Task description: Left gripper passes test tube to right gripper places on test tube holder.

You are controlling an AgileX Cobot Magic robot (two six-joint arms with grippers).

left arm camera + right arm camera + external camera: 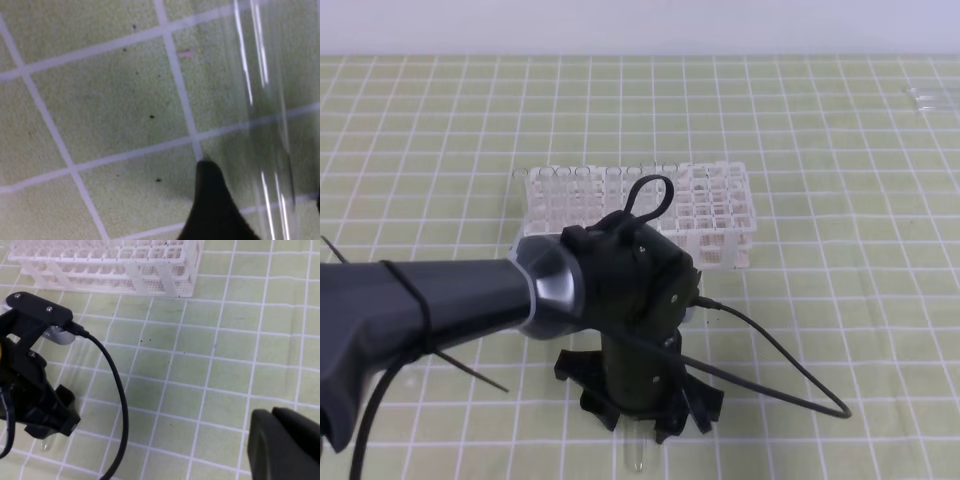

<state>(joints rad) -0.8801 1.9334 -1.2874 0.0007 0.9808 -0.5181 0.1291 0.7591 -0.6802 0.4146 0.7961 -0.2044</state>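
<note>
Left claw (645, 425) spread over test tube (634, 455) — green grid mat (840, 200), pale wall (640, 25) — right claw's state unclear.

lab bench | white test tube holder (650, 212) | glass test tube (265, 120) | green grid mat (840, 130)

test tube (637, 455) mostly hidden, left claw (650, 405)
</note>
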